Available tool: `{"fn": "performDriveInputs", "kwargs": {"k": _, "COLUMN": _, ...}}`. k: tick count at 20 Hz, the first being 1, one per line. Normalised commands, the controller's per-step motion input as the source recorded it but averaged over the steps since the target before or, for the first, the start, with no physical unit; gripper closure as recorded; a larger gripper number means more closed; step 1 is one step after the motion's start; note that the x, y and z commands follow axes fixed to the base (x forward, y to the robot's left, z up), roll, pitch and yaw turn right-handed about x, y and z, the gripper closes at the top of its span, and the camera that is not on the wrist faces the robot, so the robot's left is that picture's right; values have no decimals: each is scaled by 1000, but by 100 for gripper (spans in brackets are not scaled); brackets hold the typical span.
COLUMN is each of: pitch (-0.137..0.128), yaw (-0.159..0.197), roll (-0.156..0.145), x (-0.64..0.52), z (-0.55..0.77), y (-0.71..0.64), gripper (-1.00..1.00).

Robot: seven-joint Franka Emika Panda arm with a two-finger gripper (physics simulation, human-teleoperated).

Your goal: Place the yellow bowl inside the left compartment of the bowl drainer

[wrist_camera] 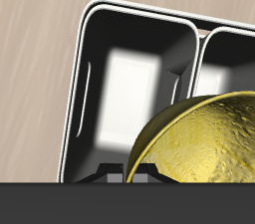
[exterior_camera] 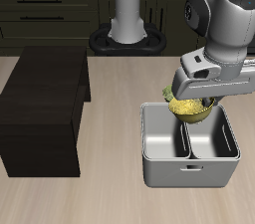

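Exterior view: high, frontal, angled down, distant; takes in gripper [exterior_camera: 195,105] above bowl drainer [exterior_camera: 189,146]. Wrist view: from the gripper, straight down, close. Shared by the 2: drainer below claw, yellow bowl [wrist_camera: 199,143] at claw.

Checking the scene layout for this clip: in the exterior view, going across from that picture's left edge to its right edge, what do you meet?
Dark cabinet block → bowl drainer, with the yellow bowl held over its back edge.
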Motion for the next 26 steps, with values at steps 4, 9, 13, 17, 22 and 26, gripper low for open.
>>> {"fn": "performDriveInputs", "kwargs": {"k": 4, "pitch": 15, "yaw": 7, "roll": 39, "x": -111, "z": -111, "y": 167, "gripper": 100}}
{"fn": "performDriveInputs", "kwargs": {"k": 9, "pitch": 3, "yaw": 4, "roll": 21, "x": -54, "z": -41, "y": 170, "gripper": 100}}
{"fn": "performDriveInputs", "kwargs": {"k": 13, "pitch": 13, "yaw": -4, "roll": 16, "x": -42, "z": -41, "y": 128, "gripper": 100}}
{"fn": "performDriveInputs", "kwargs": {"k": 17, "pitch": -8, "yaw": -4, "roll": 13, "x": -92, "z": -27, "y": 128, "gripper": -100}}
{"fn": "performDriveInputs", "kwargs": {"k": 22, "pitch": 9, "yaw": 8, "roll": -8, "x": 56, "z": -22, "y": -60, "gripper": -100}}
{"fn": "performDriveInputs", "kwargs": {"k": 26, "pitch": 0, "yaw": 17, "roll": 32, "x": -67, "z": -35, "y": 42, "gripper": -100}}
